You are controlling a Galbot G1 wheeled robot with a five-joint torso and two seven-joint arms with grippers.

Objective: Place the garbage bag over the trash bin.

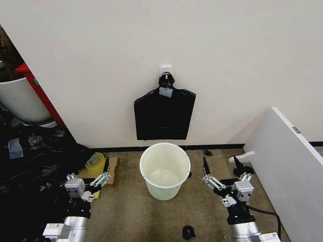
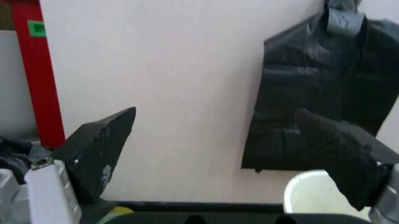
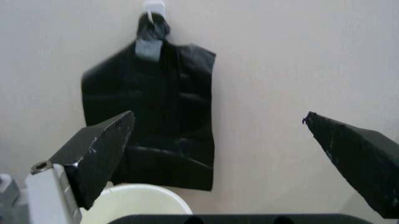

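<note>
You are at the very start: nothing of the job is done yet. The white trash bin point(image 1: 164, 170) stands upright on the carpet just in front of the wall, its mouth open and bare, with no liner over the rolled rim. The black garbage bag point(image 1: 165, 115) hangs flat against the wall directly above and behind the bin, gathered at its neck on a small white wall hook point(image 1: 166, 68); its lower edge ends a little above the bin's rim, not touching it.

Your left gripper point(image 1: 94, 177) sits to the left of the bin, well above the floor, with its black fingers point(image 2: 100, 151) spread wide and nothing between them. Your right gripper point(image 1: 224, 180) mirrors it to the right of the bin, its fingers point(image 3: 96, 156) likewise spread and empty. Both point toward the wall, and both are well apart from the bag.

By my reading, everything is left: the bag has to come off the hook, be opened at its mouth, and be drawn down over the bin's rim. The thin plastic will likely cling to itself, so opening the mouth may be the awkward part.
</note>
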